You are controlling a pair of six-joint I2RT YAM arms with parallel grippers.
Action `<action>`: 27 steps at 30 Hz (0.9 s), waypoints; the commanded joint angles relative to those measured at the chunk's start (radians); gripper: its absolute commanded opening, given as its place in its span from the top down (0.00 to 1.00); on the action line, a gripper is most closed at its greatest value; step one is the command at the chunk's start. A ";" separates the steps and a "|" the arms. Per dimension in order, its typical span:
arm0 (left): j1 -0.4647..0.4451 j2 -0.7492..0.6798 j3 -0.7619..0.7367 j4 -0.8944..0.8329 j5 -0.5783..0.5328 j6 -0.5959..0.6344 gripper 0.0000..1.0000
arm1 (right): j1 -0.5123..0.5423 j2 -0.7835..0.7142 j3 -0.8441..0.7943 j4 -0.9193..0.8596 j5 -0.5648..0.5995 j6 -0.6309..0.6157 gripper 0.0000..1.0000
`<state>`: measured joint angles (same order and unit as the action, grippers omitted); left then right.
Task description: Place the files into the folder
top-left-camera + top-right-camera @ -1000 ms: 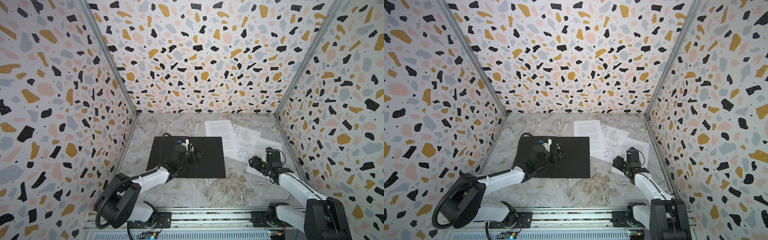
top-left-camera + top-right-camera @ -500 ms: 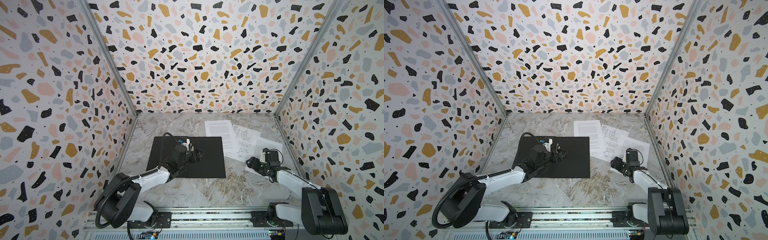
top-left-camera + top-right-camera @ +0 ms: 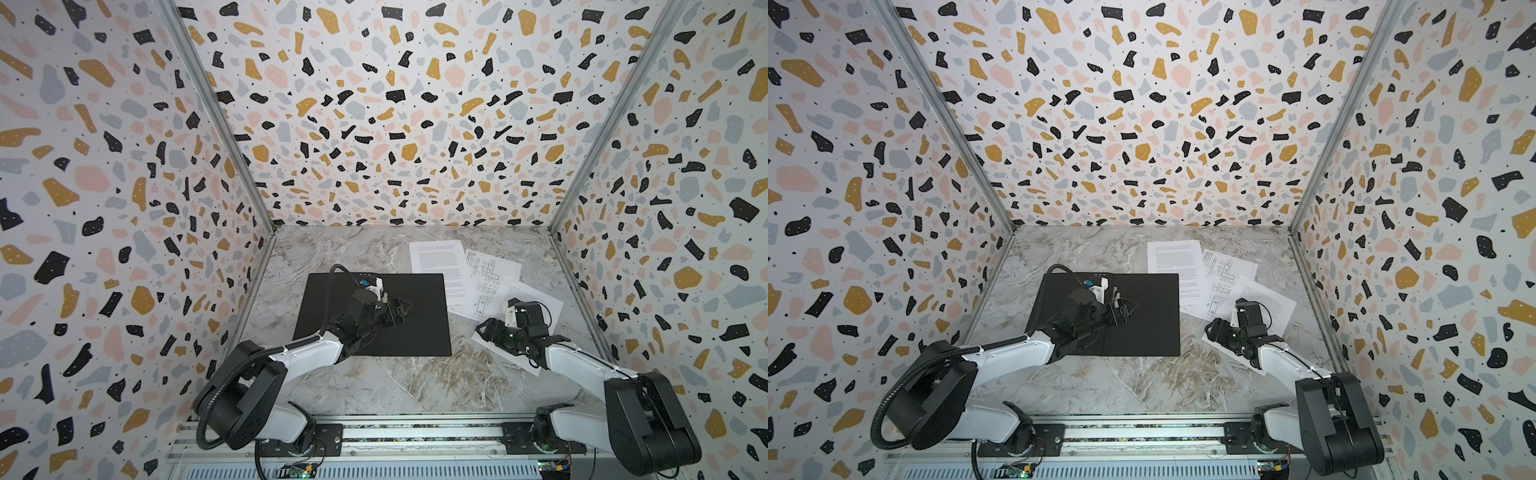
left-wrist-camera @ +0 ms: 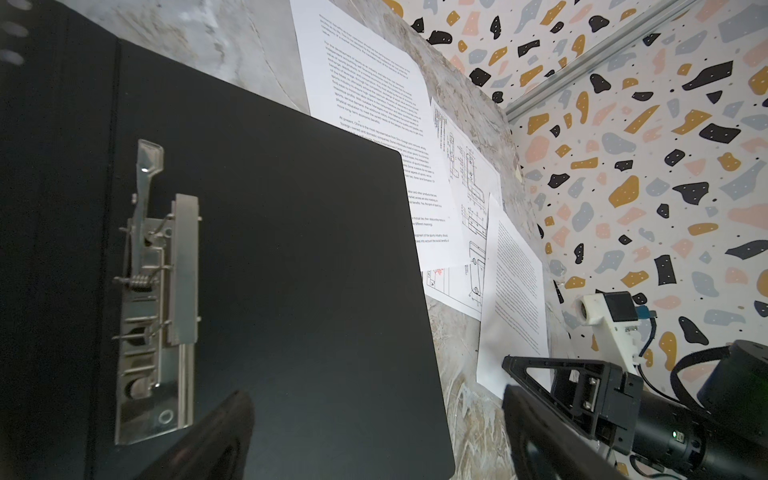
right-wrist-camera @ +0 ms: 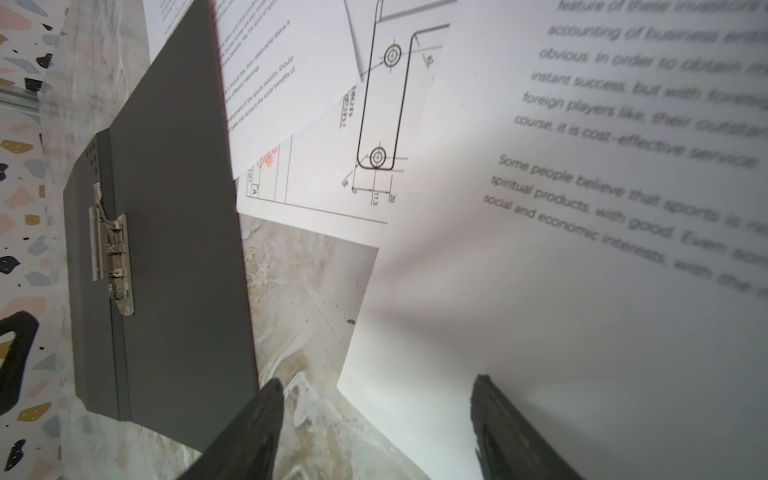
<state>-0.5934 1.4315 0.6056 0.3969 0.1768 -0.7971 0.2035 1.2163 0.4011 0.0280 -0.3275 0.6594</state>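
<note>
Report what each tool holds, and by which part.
Nothing is held. The left tool is open above the folder; the right tool is open, straddling a corner of the nearest text sheet.

**Room up front, a squeeze on the right**

We've got bare marble (image 3: 415,386) wide open on the near side of the folder (image 3: 419,332). The left arm (image 3: 307,353) slants across its near-left corner, with the left gripper (image 3: 405,311) over the middle. The folder's right half lies clear. Right side's tight: overlapping files (image 3: 492,266) run close to the wall (image 3: 665,249), and the right gripper (image 3: 482,332) sits over their near corner.
</note>
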 commanded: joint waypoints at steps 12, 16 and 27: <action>-0.156 0.268 0.333 -0.037 0.033 0.102 0.06 | -0.187 -0.285 0.014 -0.234 0.063 -0.038 0.24; -0.204 0.340 0.406 -0.044 0.029 0.102 0.06 | -0.323 -0.312 0.014 -0.278 0.063 -0.090 0.22; -0.305 0.525 0.604 -0.082 0.016 0.106 0.06 | -0.447 -0.198 -0.041 -0.172 -0.103 -0.123 0.18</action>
<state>-0.8814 1.9377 1.1713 0.3222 0.1989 -0.7109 -0.2401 1.0061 0.3794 -0.1734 -0.3576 0.5587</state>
